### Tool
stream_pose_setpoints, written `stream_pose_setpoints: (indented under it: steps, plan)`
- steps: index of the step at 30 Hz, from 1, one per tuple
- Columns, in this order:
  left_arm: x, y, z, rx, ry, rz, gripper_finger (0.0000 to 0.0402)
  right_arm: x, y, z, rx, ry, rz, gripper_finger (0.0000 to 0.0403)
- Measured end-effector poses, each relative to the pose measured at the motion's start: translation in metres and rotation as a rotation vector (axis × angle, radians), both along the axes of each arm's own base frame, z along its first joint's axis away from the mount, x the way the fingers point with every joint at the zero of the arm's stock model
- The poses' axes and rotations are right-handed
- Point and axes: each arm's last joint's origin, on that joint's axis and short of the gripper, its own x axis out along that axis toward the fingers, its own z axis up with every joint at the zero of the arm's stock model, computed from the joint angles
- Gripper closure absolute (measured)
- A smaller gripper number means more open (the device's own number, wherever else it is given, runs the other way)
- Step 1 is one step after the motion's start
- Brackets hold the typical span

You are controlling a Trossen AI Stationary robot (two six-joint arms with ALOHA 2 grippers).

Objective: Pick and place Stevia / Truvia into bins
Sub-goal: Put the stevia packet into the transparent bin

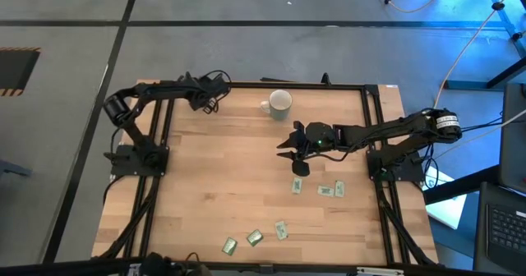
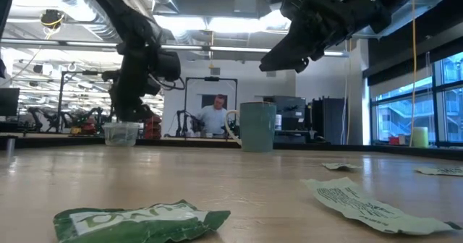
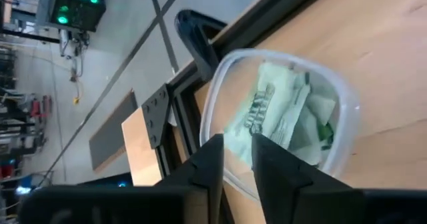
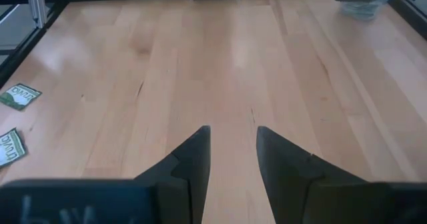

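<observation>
Several green-and-white sachets lie flat on the near right part of the table, among them one [image 1: 297, 186], a pair [image 1: 332, 190] and three near the near edge [image 1: 254, 237]. The pale mug [image 1: 279, 103] stands upright near the far edge. The clear cup [image 3: 280, 117] stands at the far left edge with sachets [image 3: 273, 114] inside. My left gripper [image 3: 237, 161] hovers just above the cup's rim, fingers slightly apart and empty. My right gripper [image 1: 293, 153] hangs open and empty above the table's middle, between the mug and the nearest sachets.
A black frame [image 1: 374, 128] borders the wooden table. Bare wood lies ahead of my right gripper [image 4: 233, 151] toward the left side. In the low view a crumpled sachet [image 2: 137, 221] lies close to the camera. A person [image 2: 215, 118] stands far behind the table.
</observation>
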Motion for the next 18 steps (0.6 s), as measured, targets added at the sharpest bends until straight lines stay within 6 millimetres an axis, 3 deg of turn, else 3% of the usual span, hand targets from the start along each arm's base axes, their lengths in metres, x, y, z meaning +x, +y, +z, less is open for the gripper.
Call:
stream_pose_setpoints:
  steps: [9,14,18]
  plan:
    - [0.004,-0.004,0.032,0.018,-0.141,-0.044,0.0312,-0.003,0.0,-0.005,0.007,0.055,-0.003,0.0278]
    - [0.005,-0.028,0.051,0.03,-0.326,-0.126,0.0315,-0.011,0.001,-0.012,0.09,0.182,-0.018,0.0278]
    - [0.011,-0.061,0.06,0.084,-0.545,-0.305,0.0315,-0.019,0.004,-0.02,0.138,0.292,0.04,0.0278]
